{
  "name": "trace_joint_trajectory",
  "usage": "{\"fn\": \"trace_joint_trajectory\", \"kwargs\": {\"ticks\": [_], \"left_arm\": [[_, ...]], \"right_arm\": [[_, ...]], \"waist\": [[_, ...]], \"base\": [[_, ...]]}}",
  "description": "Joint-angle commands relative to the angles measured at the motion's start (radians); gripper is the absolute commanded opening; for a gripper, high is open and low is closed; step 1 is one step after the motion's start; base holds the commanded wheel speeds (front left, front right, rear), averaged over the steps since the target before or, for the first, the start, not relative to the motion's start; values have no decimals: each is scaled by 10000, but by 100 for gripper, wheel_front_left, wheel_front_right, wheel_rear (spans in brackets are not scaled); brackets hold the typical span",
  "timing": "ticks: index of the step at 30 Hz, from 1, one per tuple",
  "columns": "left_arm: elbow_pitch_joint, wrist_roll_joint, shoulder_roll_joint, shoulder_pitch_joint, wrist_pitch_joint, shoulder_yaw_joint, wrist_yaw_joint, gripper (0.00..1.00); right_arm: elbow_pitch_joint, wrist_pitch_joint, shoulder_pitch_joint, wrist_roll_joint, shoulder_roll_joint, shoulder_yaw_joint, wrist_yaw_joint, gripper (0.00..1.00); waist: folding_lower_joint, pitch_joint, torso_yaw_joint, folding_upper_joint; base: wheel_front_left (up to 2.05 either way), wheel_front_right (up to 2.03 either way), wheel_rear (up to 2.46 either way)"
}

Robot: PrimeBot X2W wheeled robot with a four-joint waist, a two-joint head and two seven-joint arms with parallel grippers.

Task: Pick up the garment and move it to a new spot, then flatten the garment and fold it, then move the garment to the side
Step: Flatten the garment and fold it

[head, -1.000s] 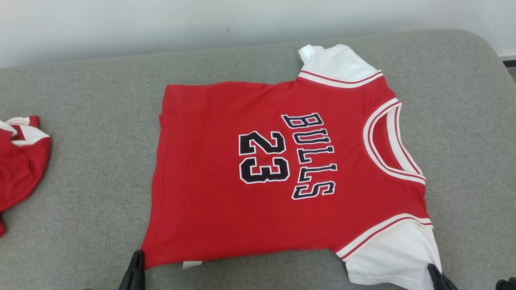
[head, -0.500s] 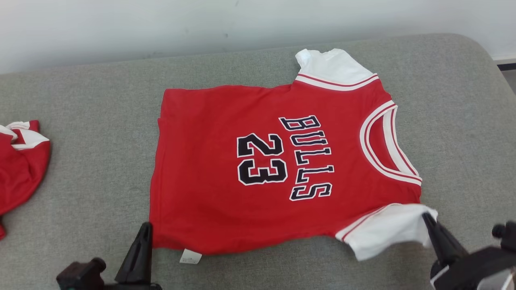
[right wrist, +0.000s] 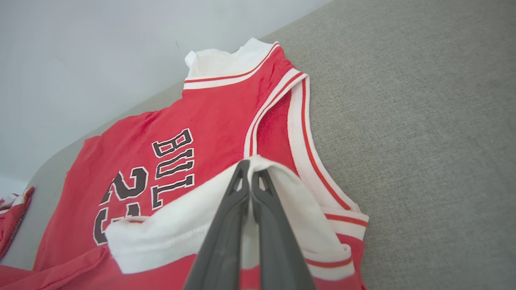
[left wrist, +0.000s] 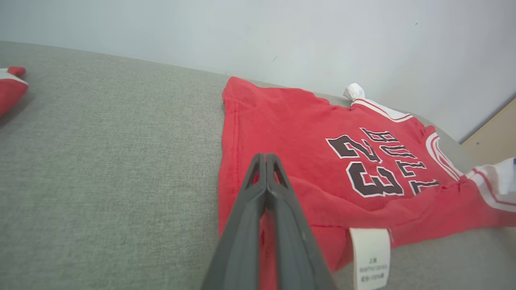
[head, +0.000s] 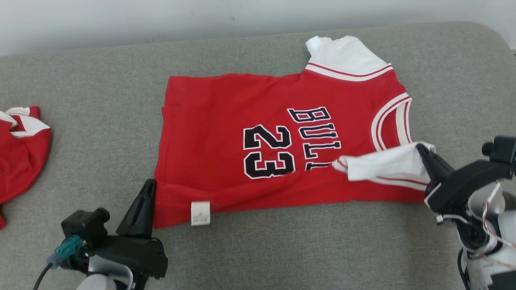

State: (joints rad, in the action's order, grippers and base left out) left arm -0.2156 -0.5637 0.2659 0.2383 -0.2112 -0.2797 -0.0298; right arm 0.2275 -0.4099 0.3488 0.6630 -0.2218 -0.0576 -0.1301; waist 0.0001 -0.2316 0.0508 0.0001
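The garment (head: 225, 121) is a red jersey with "BULLS 23" in black and white sleeves, spread on the grey cushion (head: 80, 100). My left gripper (head: 150, 183) is shut on its near hem corner, beside a white label (head: 200, 212). In the left wrist view the gripper (left wrist: 266, 157) pinches the red cloth (left wrist: 282, 121). My right gripper (head: 420, 148) is shut on the near white sleeve (head: 383, 165), held up and laid back over the last letters of "BULLS". The right wrist view shows the gripper (right wrist: 250, 165) closed on that sleeve (right wrist: 177, 229).
A second red and white garment (head: 20, 153) lies bunched at the cushion's left edge. A pale wall (head: 121, 20) runs behind the cushion. Bare grey cushion lies to the right of the jersey and along the near edge.
Both grippers have moved away from me with the garment's near edge. The near sleeve has been carried up over the lettering, and the near hem has been drawn back. The camera has also shifted.
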Motion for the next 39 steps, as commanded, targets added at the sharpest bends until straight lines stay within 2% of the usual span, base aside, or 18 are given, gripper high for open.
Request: {"fn": "trace_joint_trajectory", "kwargs": {"ticks": [1,9,10,11,12,18,27,33,39], "left_arm": [[-179,-2,25,259,-45,-21,-73,0],[-1186,84,18,1251,-202,-63,-346,0],[-1315,113,11,1377,-242,-63,-379,0],[-1434,178,18,1489,-278,-96,-398,29],[-1539,243,16,1575,-309,-112,-384,100],[-2030,497,-183,1778,-519,146,-422,100],[-1427,1175,-430,425,-529,419,-327,100],[-1109,1531,-553,-394,-531,442,-197,100],[-1448,1826,-572,-392,-531,399,-208,100]], "right_arm": [[390,127,407,-97,-125,44,-9,0],[2569,1021,2170,-130,-233,586,-9,0],[2734,1195,2304,-152,-267,681,-9,35],[2888,1356,2409,-157,-301,791,-9,76],[3031,1532,2484,-125,-329,856,-9,100],[3437,2844,2335,219,-759,1678,-9,100],[3067,3979,735,530,-1697,2649,-9,100],[2946,4309,11,523,-1848,2867,-9,100],[3188,4484,-55,311,-1657,3110,-9,100]], "waist": [[-1,-117,-63,-1],[-1,-390,-96,-1],[-1,-404,-98,-1],[-1,-415,-97,-1],[-1,-422,-89,-1],[-1,-267,15,-1],[-1,33,77,-1],[-1,-57,187,-1],[-1,-182,226,-1]], "base": [[0,0,0],[0,0,0],[0,0,0],[0,0,0],[0,0,0],[0,0,0],[0,0,0],[0,0,0],[0,0,0]]}}
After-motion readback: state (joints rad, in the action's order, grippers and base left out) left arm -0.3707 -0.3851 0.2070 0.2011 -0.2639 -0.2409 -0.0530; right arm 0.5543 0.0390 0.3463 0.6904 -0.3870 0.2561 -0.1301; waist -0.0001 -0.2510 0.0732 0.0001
